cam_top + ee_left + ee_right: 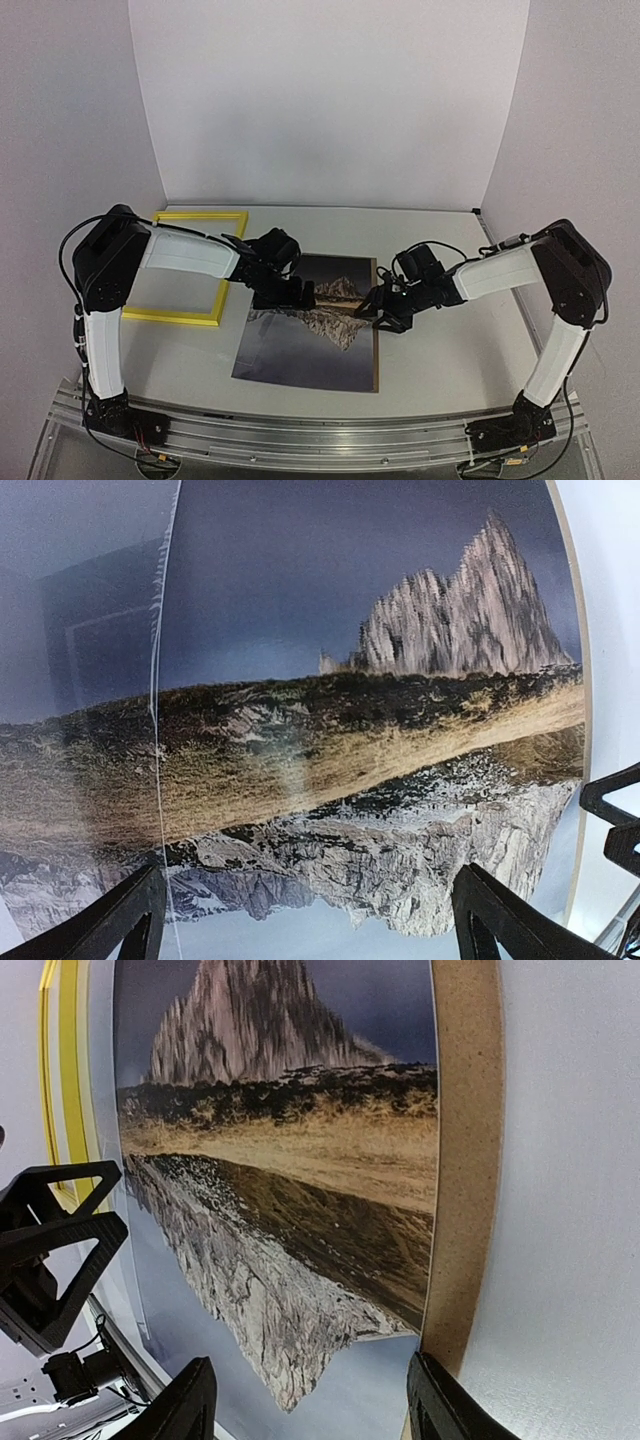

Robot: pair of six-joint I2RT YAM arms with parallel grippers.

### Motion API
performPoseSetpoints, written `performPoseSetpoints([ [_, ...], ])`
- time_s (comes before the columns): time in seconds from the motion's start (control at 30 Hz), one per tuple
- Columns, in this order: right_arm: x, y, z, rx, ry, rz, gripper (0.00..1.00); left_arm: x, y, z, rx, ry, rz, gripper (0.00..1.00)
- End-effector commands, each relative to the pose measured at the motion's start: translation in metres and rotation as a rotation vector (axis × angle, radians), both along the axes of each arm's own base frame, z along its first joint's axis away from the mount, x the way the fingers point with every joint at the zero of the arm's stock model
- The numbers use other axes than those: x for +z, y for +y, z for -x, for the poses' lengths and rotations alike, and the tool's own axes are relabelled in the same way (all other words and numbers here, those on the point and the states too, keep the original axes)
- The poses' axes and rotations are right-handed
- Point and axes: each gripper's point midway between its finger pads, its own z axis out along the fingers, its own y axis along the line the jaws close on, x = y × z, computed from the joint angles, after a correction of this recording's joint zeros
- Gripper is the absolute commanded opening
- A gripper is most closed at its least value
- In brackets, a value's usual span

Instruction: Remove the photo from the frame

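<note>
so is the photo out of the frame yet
Out. The photo lies flat on the table to the right of the frame, and bare table shows through the frame's opening.

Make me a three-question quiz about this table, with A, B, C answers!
1. Where does the frame lie? A) left of the photo B) on top of it C) right of it
2. What colour is the frame? A) red B) yellow C) green
3. How is the photo? A) inside the frame B) lying flat, outside the frame C) lifted in the air
Answers: 1 A, it sits to the photo's left; 2 B, its bars are bright yellow; 3 B, the frame is empty, the photo flat beside it.
</note>
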Motion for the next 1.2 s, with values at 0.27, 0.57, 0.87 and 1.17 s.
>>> performPoseSetpoints([
  [0.27, 0.026, 0.043, -0.01, -0.029, -0.008, -0.251, 0.56, -0.036, 0.019, 0.035, 0.028, 0.168, -0.039, 0.99],
  [0.57, 0.009, -0.022, 0.014, -0.105, -0.019, 0.065, 0.56, -0.006, 0.022, 0.021, 0.039, 0.08, -0.059, 0.99],
  [0.87, -0.013, -0.043, 0.043, -0.101, 0.072, 0.163, 0.56, -0.004, 0.072, 0.006, 0.15, 0.012, -0.219, 1.0],
  [1.17, -0.01, -0.024, 0.037, -0.049, 0.051, 0.159, 0.55, -0.031, 0.119, 0.01, 0.23, 0.107, -0.205, 1.0],
])
